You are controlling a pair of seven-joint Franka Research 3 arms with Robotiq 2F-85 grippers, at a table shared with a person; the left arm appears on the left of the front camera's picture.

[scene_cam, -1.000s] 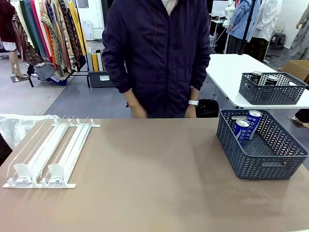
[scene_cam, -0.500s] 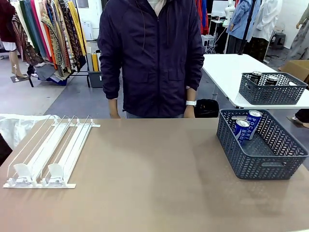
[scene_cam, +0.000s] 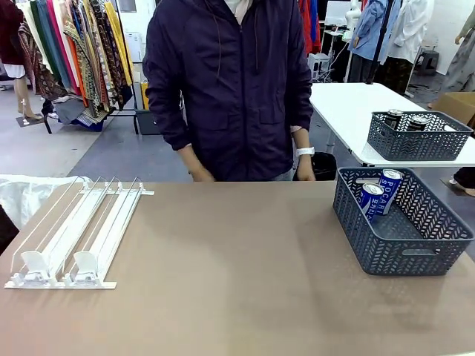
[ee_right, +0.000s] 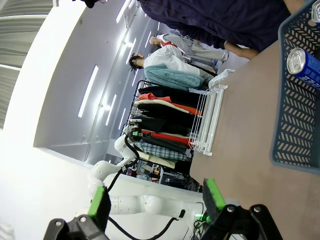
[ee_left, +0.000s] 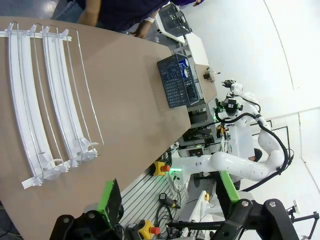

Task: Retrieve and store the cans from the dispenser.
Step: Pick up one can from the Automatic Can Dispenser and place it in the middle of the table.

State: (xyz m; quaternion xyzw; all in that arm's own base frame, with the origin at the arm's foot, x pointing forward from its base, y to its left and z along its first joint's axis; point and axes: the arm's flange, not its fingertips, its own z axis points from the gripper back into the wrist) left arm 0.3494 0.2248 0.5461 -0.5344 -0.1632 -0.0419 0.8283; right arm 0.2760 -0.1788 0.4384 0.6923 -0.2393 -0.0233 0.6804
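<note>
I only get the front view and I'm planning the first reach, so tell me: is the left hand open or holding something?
Observer: The left hand is open, with nothing between its green pads.
Operator: Where is it pointing?
Observer: Across the near side of the table towards the other arm, with the dispenser and its front stops off to one side.
Operator: And the right hand?
Observer: The right hand is open too and holds nothing. It looks along the table past the basket, where a can shows.
</note>
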